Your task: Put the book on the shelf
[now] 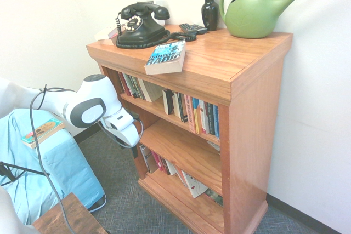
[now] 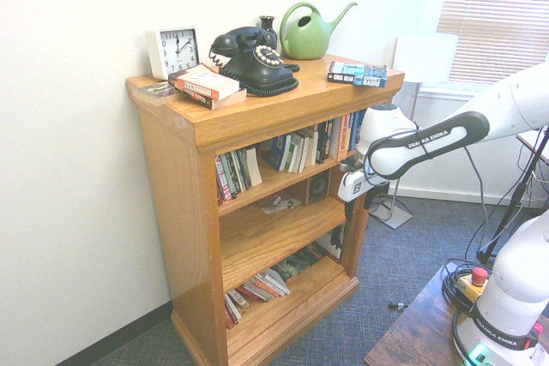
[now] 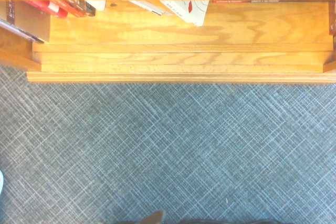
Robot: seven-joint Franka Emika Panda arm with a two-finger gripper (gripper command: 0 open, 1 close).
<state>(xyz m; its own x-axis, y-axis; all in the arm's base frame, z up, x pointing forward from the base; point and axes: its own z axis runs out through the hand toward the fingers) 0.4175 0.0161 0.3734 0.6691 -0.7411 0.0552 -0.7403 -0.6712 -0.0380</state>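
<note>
Plainly, the thick blue-and-black paperback book [image 1: 166, 57] with big white lettering lies flat on the orange-brown wooden bookcase's broad top slab [image 1: 211, 53], by its front edge. Its pale page block faces outward in the first exterior view, and "GREG BEAR" and "RADIO" read along the spine in the second. In the first exterior view, the black rotary telephone [image 1: 143, 28] sits toward eleven o'clock from it, the green plastic watering can [image 1: 252, 15] toward two. The white arm's black gripper [image 2: 358, 207] hangs toward seven, fingers apart and empty, below the highest inner shelf [image 1: 156, 110].
</note>
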